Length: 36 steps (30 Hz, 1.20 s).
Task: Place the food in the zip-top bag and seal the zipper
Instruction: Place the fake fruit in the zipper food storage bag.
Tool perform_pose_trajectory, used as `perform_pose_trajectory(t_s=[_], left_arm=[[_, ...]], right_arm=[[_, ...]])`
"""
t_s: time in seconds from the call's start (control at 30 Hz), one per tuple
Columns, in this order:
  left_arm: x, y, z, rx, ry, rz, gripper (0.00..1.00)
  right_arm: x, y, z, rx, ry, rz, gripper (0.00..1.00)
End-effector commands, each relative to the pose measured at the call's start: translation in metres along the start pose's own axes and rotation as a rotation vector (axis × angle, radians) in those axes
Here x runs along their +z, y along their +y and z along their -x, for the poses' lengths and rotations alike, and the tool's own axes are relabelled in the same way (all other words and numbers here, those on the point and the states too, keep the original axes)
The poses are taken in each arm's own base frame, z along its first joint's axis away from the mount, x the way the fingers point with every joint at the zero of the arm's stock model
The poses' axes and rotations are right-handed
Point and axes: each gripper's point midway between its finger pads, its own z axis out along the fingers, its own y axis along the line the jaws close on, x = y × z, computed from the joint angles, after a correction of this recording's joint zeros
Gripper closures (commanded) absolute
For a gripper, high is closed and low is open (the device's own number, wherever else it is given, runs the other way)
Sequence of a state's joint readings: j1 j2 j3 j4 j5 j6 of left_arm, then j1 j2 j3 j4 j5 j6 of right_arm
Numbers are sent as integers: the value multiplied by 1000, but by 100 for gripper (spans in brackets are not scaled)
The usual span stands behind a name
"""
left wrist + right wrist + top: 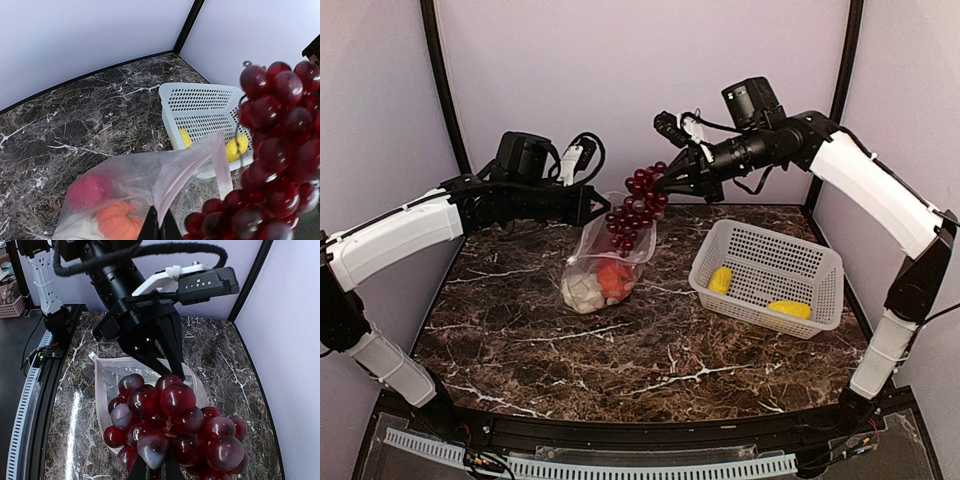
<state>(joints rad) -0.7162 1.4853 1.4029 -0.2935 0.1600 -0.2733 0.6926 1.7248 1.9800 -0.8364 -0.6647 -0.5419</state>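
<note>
The clear zip-top bag [603, 247] hangs from its top edge, its lower part resting on the table. My left gripper [601, 206] is shut on that edge, as the left wrist view [159, 226] shows. Its pinkish zipper strip [223, 170] runs along the open mouth. Inside lie the white cabbage [582, 292], the orange-red round piece [614, 279] and the red pepper [88, 192]. My right gripper [666, 184] is shut on the dark purple grapes [638, 208] and holds them just above the bag's mouth [107, 375]. The grapes fill the lower middle of the right wrist view [175, 425].
A white perforated basket [820, 262] stands on the right of the table with two yellow pieces [720, 280] [790, 310] in it. It also shows in the left wrist view [200, 107]. Both arms meet over the back middle of the marble table.
</note>
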Motion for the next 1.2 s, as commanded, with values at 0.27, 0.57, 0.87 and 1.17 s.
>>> perform_pose_trajectory(t_s=[0.27,0.57,0.87,1.17], left_arm=[[-17,-7,7,-23,-44,-19,99],[-17,-5,6,-44,-58,-14,99],[-18,-4,4,-55,-61,-8,99],[-27,-4,6,-55,-77,-5,99]], right_arm=[[59,10,-8,-79,99,-38,100],[85,38,-23,-108,152,40,100],[97,52,-23,-112,151,86,100],[116,-2,-49,-87,267,-167,76]])
